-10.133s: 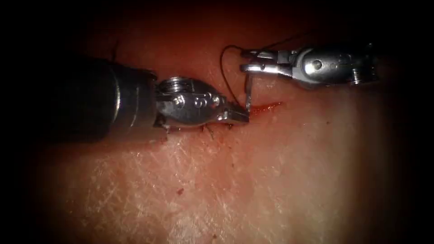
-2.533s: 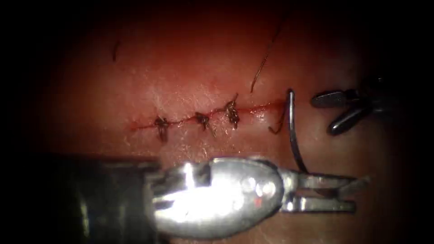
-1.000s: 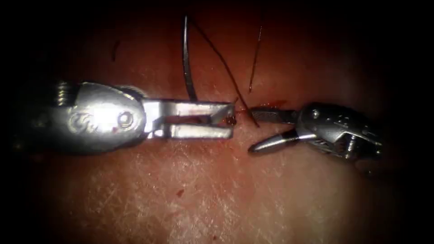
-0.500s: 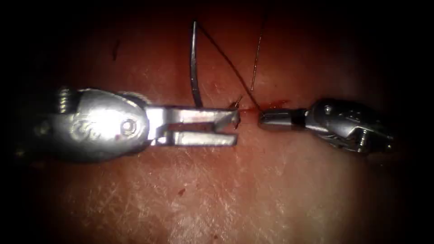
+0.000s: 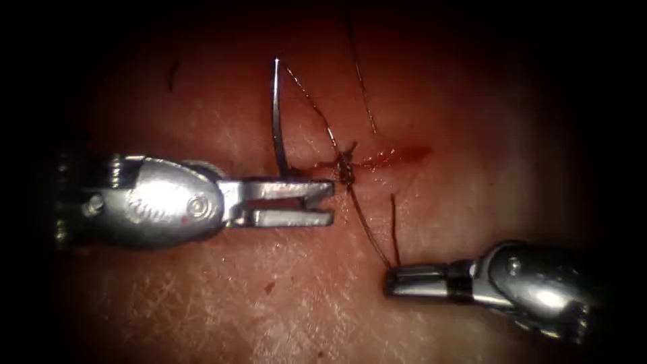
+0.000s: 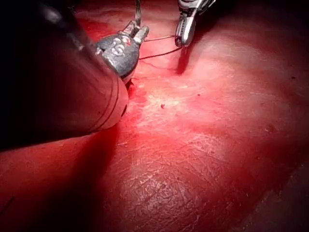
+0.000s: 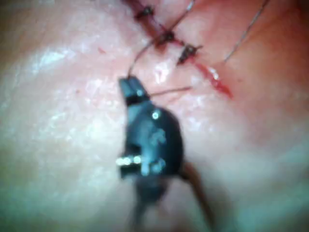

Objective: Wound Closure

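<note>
Right claw drawn down and away from the cut, thread pulled taut.

Half a second ago level with the red cut, tip to tip with the left silver claw (image 5: 323, 202); now lower, right silver claw (image 5: 397, 282) clamped on the thin dark thread (image 5: 367, 232), stretched from the needle. Curved steel needle (image 5: 276, 118) shifted slightly left with the left claw, held near its base.

The curved needle (image 5: 277, 114) stands clear of the tissue (image 5: 283, 296), rising just left of the cut's (image 5: 394, 155) rightmost knot (image 5: 346, 168). Dark thread (image 5: 367, 229) runs from the needle down past that knot; its far end looks gripped, though that is unclear.
</note>
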{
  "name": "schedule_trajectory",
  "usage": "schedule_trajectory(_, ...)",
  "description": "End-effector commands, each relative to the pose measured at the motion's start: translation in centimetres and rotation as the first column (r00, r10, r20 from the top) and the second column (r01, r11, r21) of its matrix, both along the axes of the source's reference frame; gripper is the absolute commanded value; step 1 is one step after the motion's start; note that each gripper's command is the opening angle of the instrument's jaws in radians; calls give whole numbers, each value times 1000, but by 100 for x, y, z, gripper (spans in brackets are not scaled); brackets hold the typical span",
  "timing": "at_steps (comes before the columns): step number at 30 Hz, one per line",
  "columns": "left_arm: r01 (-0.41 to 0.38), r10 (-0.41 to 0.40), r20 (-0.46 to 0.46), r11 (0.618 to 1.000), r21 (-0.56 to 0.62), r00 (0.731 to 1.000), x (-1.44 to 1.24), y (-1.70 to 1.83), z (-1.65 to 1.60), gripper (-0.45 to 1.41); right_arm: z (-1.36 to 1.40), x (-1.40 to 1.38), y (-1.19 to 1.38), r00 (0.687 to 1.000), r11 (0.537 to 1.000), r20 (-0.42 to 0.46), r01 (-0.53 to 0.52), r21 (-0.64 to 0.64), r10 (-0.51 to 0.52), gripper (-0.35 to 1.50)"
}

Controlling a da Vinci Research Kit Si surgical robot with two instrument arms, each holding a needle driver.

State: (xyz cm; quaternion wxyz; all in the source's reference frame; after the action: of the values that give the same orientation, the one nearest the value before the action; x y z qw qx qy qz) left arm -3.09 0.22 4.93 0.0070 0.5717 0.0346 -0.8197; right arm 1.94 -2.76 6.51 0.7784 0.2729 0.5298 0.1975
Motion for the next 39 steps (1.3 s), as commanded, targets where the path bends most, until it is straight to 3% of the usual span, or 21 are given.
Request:
schedule_trajectory(1,-2,2,3,1000,3,1000,-3,-3,3,-45,-7,12,-10,1000,1000,-8,4,-5,-4,-35)
schedule_trajectory(7,-6,6,9,1000,17,1000,8,-1,-17,-45,-14,21,-13,999,999,-26,21,-42,-22,-35)
schedule_trajectory(8,-5,5,9,1000,19,1000,10,0,-20,-45,-14,20,-12,999,998,-38,21,-57,-23,-3)
schedule_trajectory(10,-1,1,6,1000,22,1000,14,3,-25,-45,-15,14,-7,999,993,-43,-9,-122,4,88)
schedule_trajectory(11,1,-1,3,1000,23,1000,17,4,-28,-45,-15,10,-4,999,989,-30,-27,-145,23,106)
schedule_trajectory(13,2,-2,2,1000,24,1000,22,6,-31,-45,-13,0,4,999,979,-10,-44,-198,43,124)
schedule_trajectory(21,0,0,-1,1000,18,1000,31,3,-24,-45,14,-30,26,993,959,54,-91,-267,109,130)
schedule_trajectory(26,0,0,-5,1000,18,1000,31,0,-25,-45,46,-24,35,986,940,101,-90,-328,130,131)
schedule_trajectory(29,1,-1,-10,1000,18,1000,30,-1,-27,-45,60,-7,35,985,906,116,-68,-418,127,133)
schedule_trajectory(32,-1,1,-9,1000,18,1000,32,0,-26,-45,60,7,34,985,817,138,-6,-577,105,118)
schedule_trajectory(34,1,-1,-9,1000,23,1000,33,0,-26,-45,58,11,31,987,786,139,18,-618,86,108)
schedule_trajectory(39,0,0,-12,1000,23,1000,32,-1,-25,-45,56,20,28,990,750,124,34,-660,64,93)
